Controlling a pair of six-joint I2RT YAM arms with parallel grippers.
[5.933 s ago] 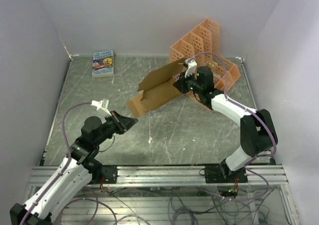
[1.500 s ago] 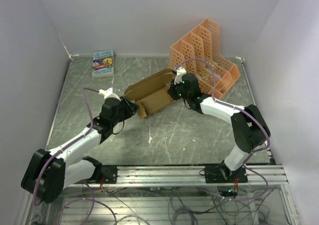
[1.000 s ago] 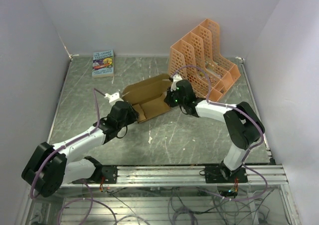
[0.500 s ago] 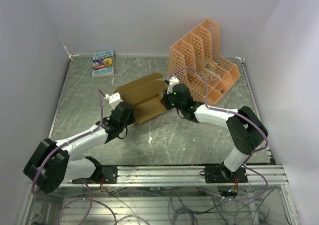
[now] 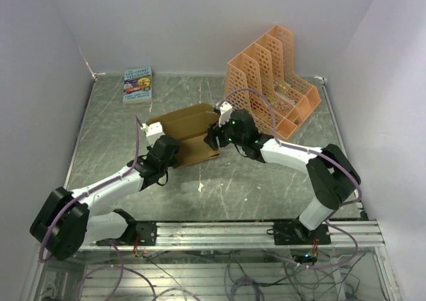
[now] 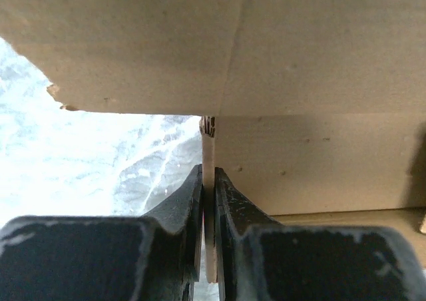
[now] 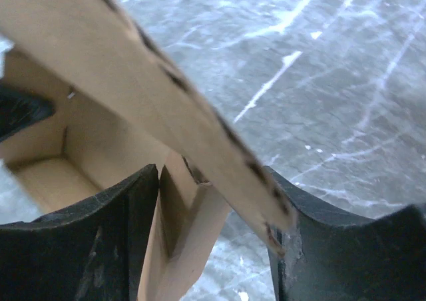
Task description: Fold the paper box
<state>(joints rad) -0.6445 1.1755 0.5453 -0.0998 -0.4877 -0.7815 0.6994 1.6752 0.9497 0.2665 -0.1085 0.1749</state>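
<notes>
Clamped narrow between the fingers of the left gripper [image 6: 208,181]: a thin wall edge of the paper box [image 6: 313,148], anchoring it for folding. Spread wide on the right gripper [image 7: 213,188], straddling a slanted flap [image 7: 166,94]; seemingly loose, not gripping.

Plain tan-brown paper box [image 5: 188,129], low on the table [image 5: 266,181], broad lid flap standing open behind its tray.
</notes>
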